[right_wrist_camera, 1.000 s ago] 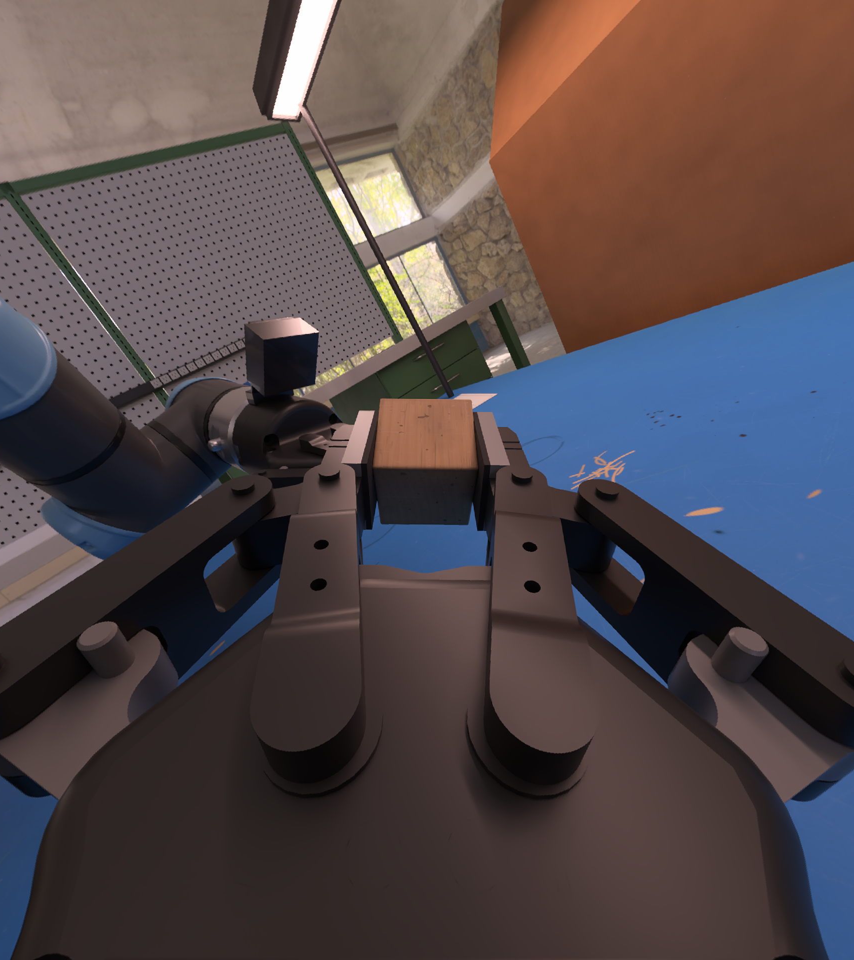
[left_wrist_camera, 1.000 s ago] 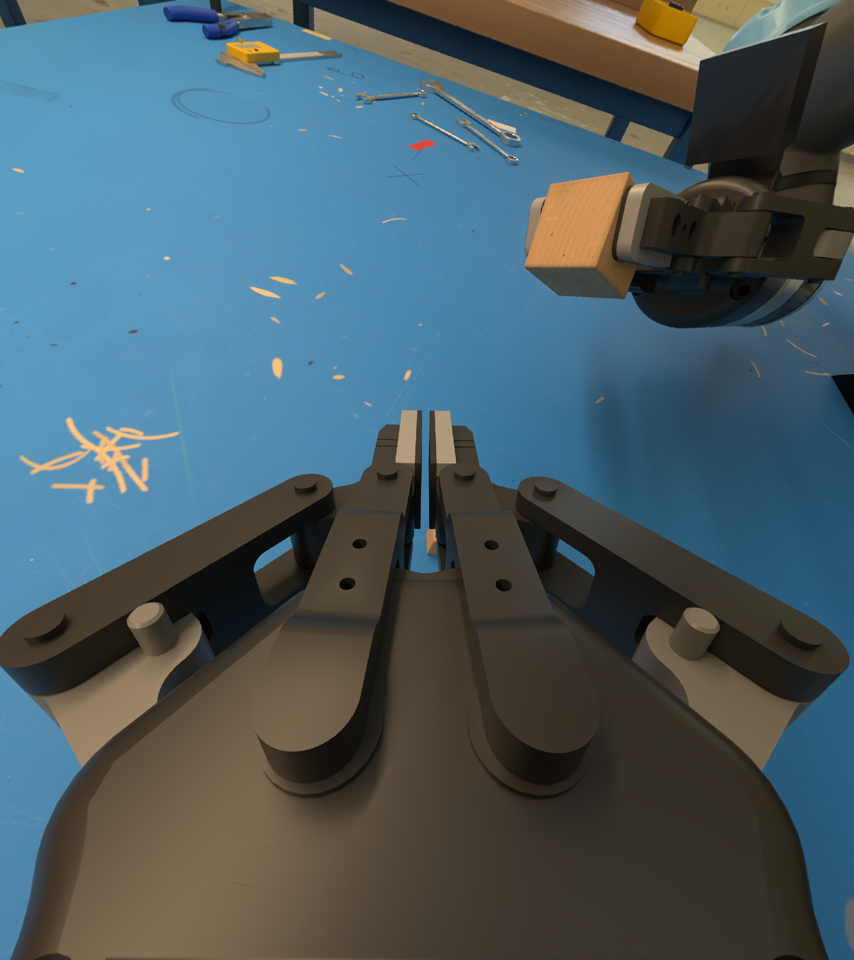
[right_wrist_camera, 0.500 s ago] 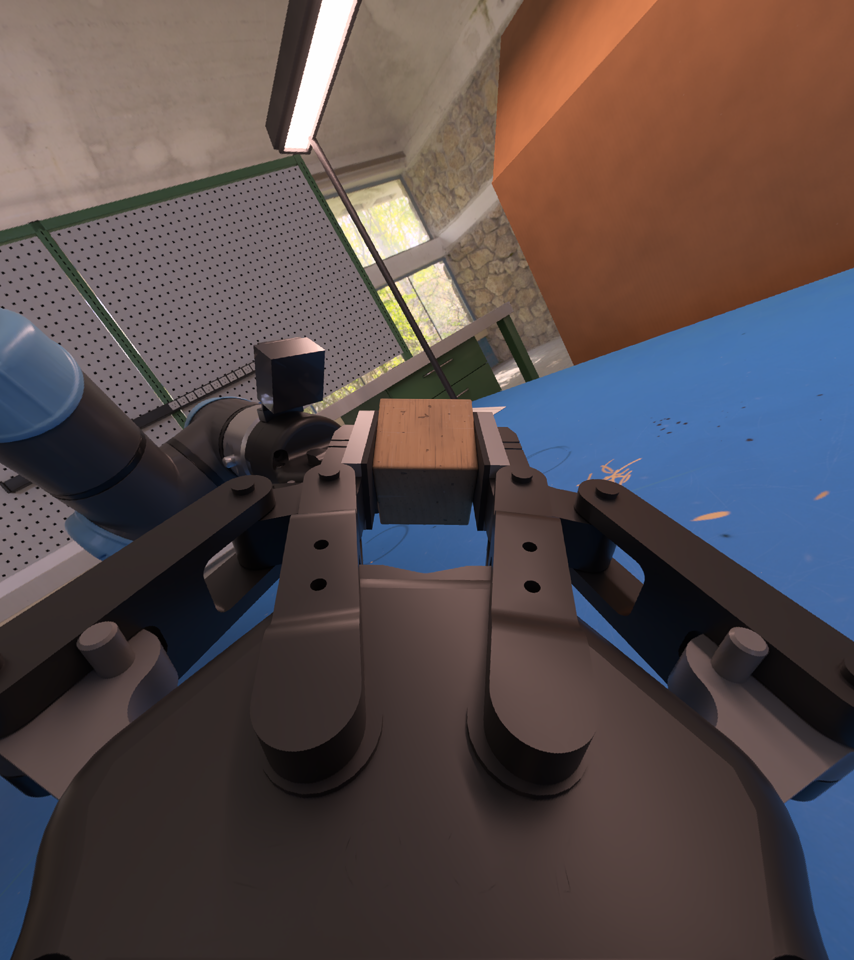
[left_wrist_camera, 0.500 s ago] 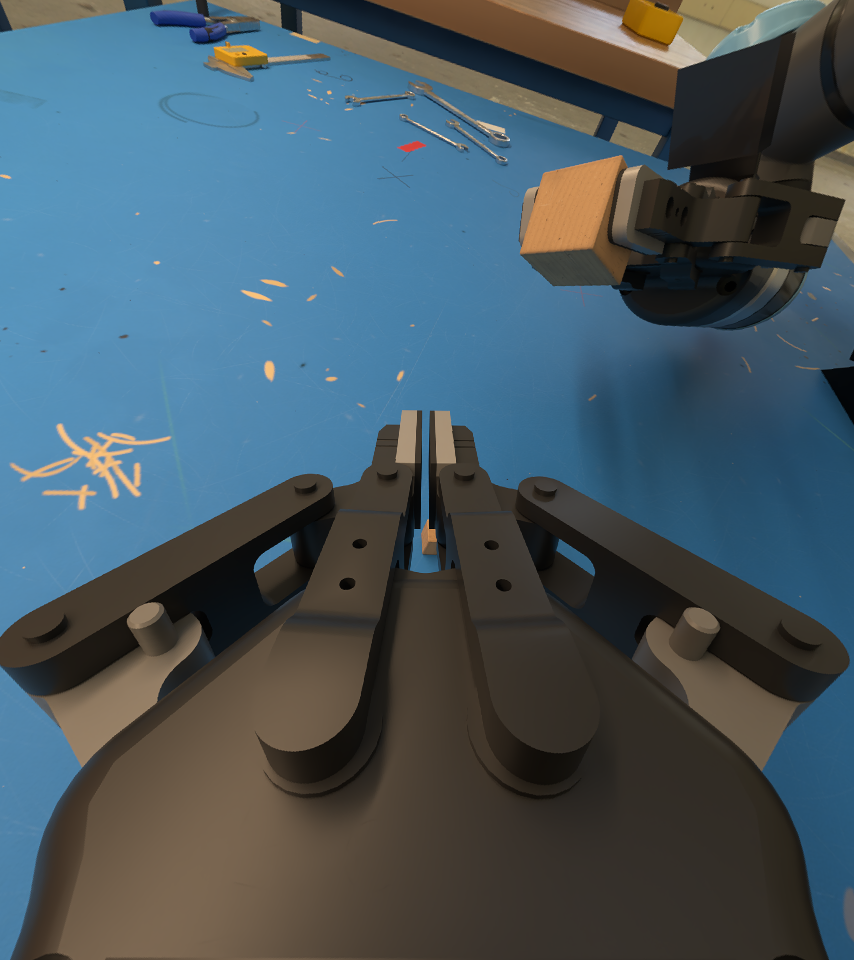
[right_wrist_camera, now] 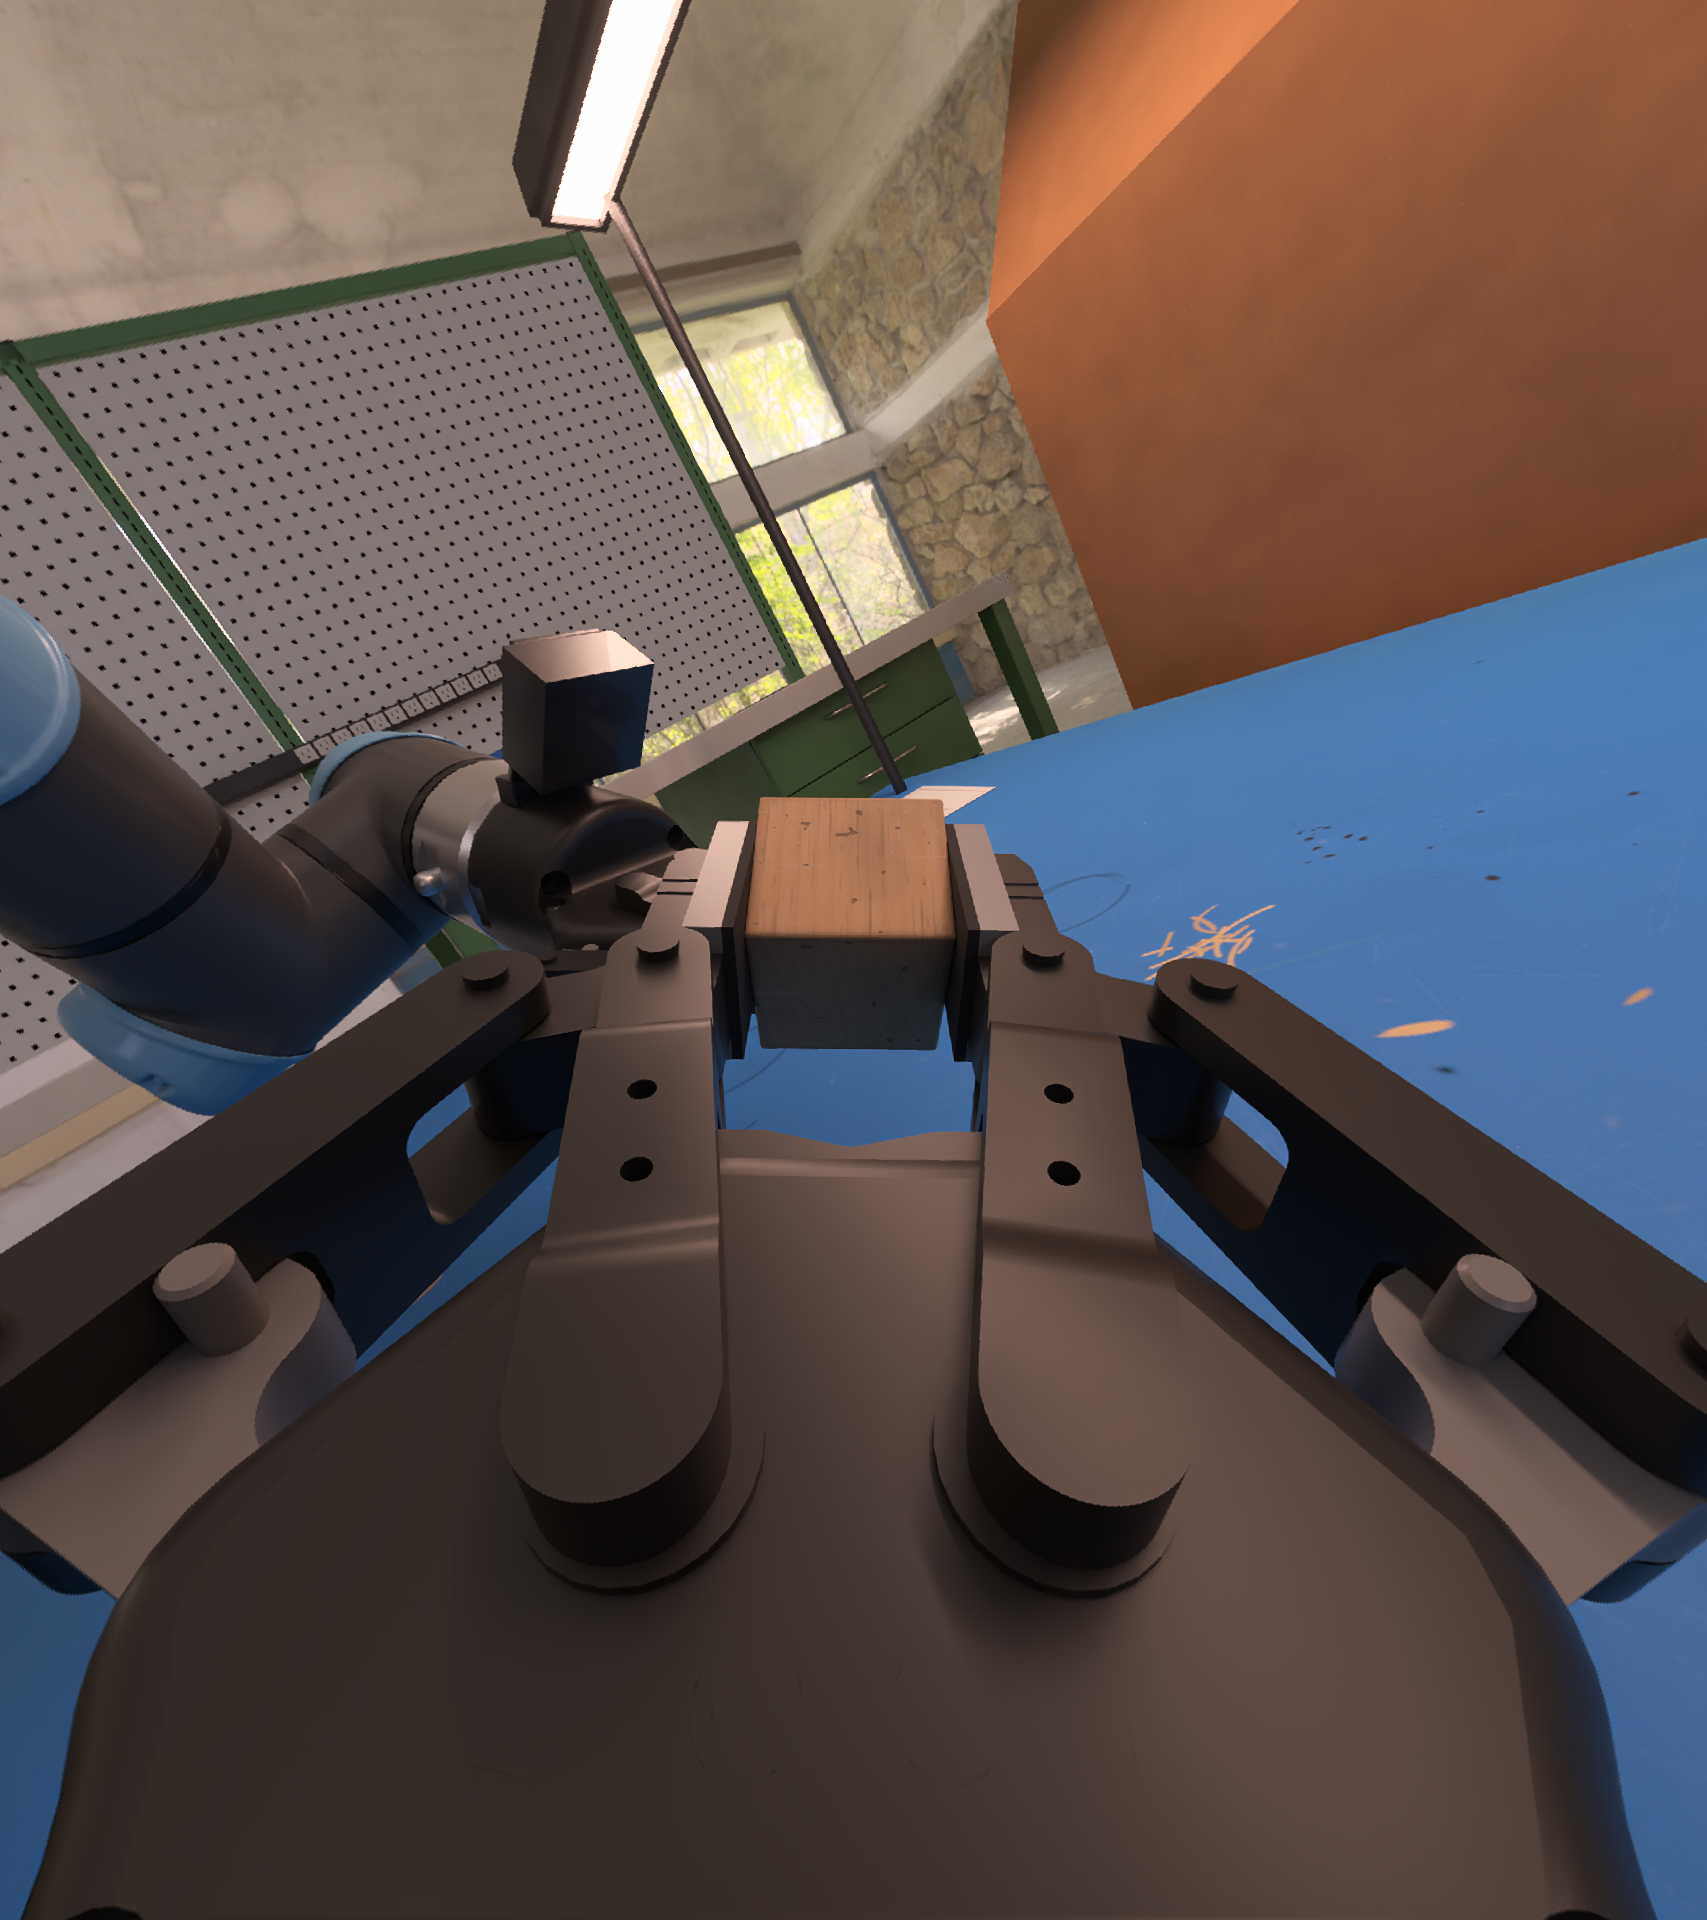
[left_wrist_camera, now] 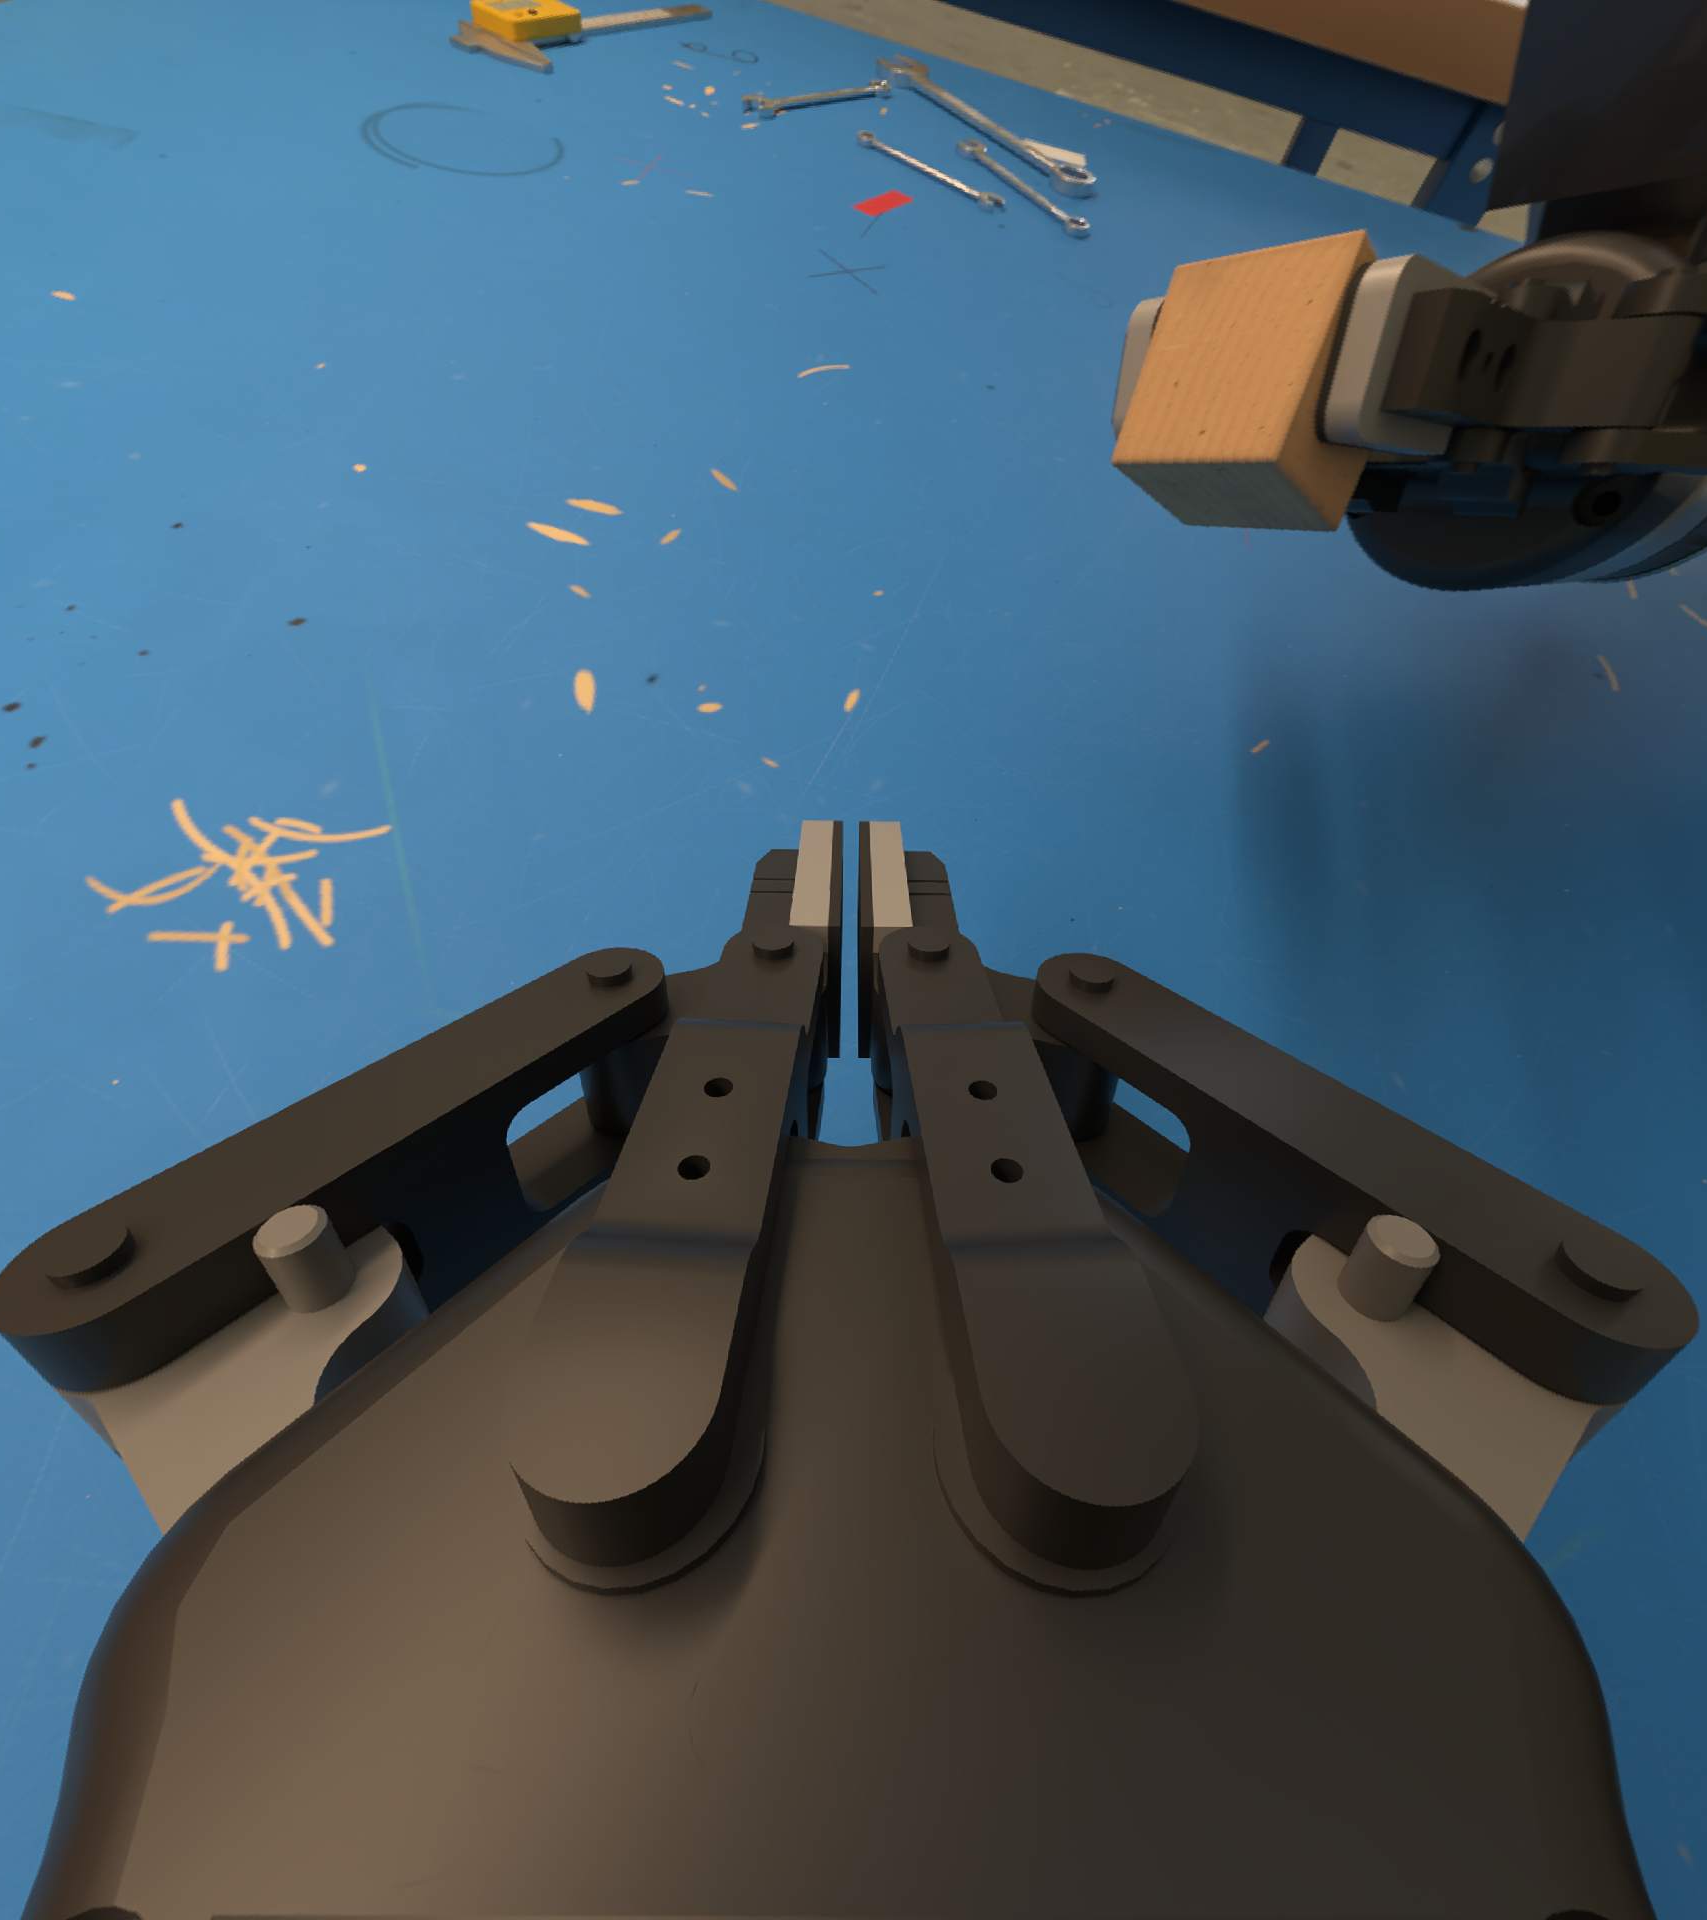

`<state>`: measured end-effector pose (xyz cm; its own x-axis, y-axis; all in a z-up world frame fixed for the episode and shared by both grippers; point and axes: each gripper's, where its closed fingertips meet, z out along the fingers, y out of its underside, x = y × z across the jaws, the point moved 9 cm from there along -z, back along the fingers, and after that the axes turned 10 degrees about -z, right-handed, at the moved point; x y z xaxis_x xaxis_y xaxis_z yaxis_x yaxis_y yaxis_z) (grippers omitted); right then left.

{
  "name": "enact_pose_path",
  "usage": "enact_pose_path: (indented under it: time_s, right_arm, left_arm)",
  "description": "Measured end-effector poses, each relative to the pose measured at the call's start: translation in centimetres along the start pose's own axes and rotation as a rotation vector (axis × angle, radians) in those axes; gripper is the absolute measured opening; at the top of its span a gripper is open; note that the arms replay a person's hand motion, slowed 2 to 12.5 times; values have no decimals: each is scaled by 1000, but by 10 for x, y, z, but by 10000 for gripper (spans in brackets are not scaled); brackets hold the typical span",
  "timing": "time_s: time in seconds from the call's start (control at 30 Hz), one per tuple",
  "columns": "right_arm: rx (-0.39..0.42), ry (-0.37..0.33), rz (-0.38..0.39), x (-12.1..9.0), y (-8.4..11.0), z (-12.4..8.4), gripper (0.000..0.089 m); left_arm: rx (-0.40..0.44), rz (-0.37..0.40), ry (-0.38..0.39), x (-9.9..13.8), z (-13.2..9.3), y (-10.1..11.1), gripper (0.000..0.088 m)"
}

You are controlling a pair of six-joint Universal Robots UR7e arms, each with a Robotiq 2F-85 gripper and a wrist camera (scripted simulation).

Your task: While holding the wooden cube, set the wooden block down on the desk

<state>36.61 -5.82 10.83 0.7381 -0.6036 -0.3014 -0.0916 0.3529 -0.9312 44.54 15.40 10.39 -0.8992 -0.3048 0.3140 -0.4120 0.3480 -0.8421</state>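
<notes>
Blue covers the whole desk (left_wrist_camera: 205, 436), a scuffed work surface dotted with pale wood chips and dark specks. Above it the left gripper (left_wrist_camera: 850, 873) hangs with its two grey pads drawn almost together, only a thin slit between them and nothing visible in that slit. Whether anything sits deeper between the fingers cannot be told from the left wrist view.

The right gripper (right_wrist_camera: 850, 914) is clamped on a wooden cube (right_wrist_camera: 847, 914), one pad pressed flat against each side face. The cube's top face shows light brown grain, and its near face is in shadow. In the left wrist view the same cube (left_wrist_camera: 1238, 379) appears toward the right edge of the desk, held clear of the surface, with a soft shadow on the blue beneath the gripper.

Near the far edge of the desk lie several slim metal wrenches (left_wrist_camera: 984, 135), close together, and beside them a small red mark (left_wrist_camera: 882, 203). Farther along that far edge rests a yellow measuring tool (left_wrist_camera: 527, 21). A cluster of pale scribbled marks (left_wrist_camera: 241, 883) sits toward the left side of the desk.

In the right wrist view the left arm (right_wrist_camera: 153, 862), dark with blue joints, reaches across in front of a grey pegboard wall (right_wrist_camera: 361, 499).
</notes>
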Motion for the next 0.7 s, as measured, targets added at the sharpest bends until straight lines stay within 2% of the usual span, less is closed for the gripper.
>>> enact_pose_path:
  time_s: [0.47,0.7]
  right_arm:
    - [-10,5,-18,-2,0,1,301]
    - [-1,7,-10,-1,0,0,301]
  left_arm:
    - [-33,17,-187,-14,1,3,37]
    - [-60,9,-216,-18,3,6,56]
